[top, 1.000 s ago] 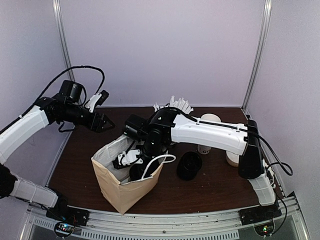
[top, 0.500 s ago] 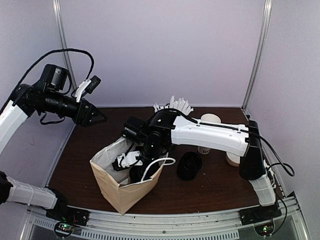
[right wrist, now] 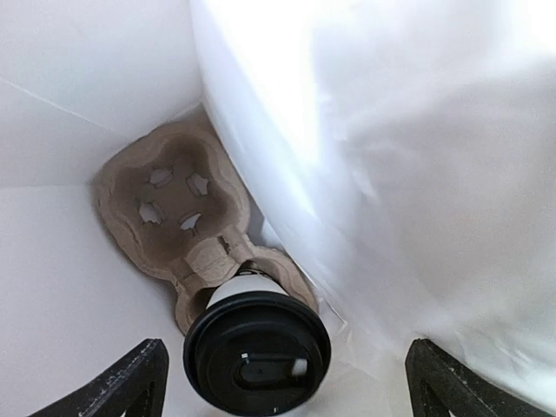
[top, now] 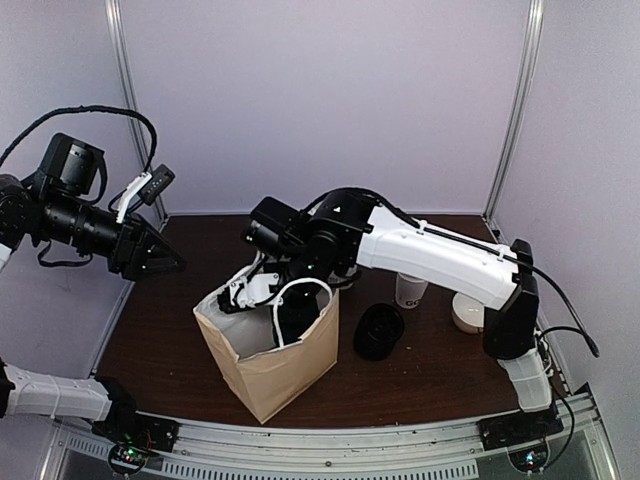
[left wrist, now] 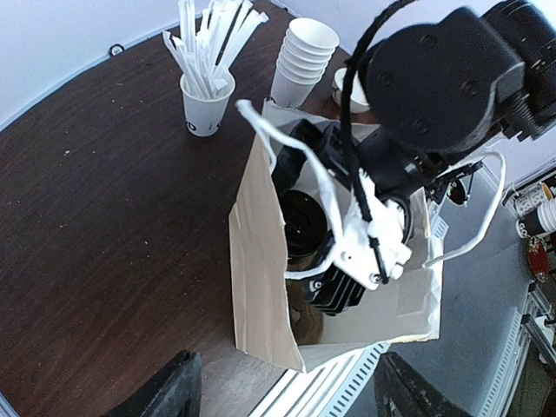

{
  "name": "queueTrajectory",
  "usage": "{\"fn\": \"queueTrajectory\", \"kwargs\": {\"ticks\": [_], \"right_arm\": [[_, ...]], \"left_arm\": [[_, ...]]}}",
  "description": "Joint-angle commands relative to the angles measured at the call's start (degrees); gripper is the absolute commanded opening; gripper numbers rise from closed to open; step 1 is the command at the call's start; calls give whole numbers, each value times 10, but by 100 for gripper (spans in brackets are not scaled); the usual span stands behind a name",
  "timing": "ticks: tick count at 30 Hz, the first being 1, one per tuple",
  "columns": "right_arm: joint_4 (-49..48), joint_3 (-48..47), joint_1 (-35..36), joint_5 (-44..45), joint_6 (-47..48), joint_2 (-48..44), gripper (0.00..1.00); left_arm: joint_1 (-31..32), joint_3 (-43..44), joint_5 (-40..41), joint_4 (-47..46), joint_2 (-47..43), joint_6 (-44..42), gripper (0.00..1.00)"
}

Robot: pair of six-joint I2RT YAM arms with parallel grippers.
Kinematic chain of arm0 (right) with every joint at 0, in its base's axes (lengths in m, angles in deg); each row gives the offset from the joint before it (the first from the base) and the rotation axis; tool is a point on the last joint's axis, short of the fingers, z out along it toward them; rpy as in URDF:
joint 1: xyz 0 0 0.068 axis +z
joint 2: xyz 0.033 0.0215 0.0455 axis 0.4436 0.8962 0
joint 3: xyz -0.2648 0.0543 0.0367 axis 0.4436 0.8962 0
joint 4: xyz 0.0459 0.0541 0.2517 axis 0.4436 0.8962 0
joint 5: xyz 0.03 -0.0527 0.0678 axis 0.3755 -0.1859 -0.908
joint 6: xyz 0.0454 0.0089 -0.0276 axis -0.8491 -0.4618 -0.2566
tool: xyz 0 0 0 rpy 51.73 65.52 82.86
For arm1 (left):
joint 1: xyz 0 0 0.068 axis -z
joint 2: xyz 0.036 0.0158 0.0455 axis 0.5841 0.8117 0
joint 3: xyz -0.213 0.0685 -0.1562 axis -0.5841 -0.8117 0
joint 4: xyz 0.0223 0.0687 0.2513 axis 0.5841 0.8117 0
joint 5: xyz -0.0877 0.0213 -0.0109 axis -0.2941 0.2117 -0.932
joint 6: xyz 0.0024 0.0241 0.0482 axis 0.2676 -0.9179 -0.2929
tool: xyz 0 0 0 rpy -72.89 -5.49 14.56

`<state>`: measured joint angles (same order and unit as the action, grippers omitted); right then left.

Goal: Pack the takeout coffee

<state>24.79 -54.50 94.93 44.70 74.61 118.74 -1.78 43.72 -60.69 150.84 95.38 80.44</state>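
Note:
The takeout coffee, a white cup with a black dome lid, stands inside the brown paper bag in one pocket of a brown pulp cup carrier. My right gripper reaches down into the bag's mouth, right above the cup, jaws wide open, and its fingers stand clear of the lid on both sides. In the top view it is at the bag's opening. My left gripper is open and empty, raised high at the far left. It looks down on the bag, where the black lid shows.
A lidless cup of white sticks and a stack of white cups stand behind the bag. A stack of black lids lies right of the bag, with the stack of white cups and a white bowl beyond. The bag's white handles loop round my right wrist.
My right arm has risen, with the gripper now higher in the bag's mouth, and the bag stands straighter. My left arm has swung away to the left.

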Motion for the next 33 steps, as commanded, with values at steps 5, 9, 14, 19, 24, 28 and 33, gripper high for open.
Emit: {"fn": "queueTrajectory", "kwargs": {"ticks": [5,9,14,19,24,28,33], "right_arm": [[18,-11,8,20,-6,-42,99],[18,-19,8,12,-5,-53,99],[31,-32,8,7,11,-86,99],[18,-21,8,-6,31,-139,99],[2,-15,8,-7,35,-150,99],[0,-4,5,7,51,-147,99],[9,-9,-7,-9,61,-169,99]], "left_arm": [[44,20,39,1,65,4,72],[75,0,51,-20,90,-3,72],[117,-3,99,-25,127,-4,71],[122,-24,119,-22,130,-3,63],[123,-20,104,-24,138,4,55],[123,-24,83,-46,125,16,59],[124,-25,85,-48,109,23,61]]}}
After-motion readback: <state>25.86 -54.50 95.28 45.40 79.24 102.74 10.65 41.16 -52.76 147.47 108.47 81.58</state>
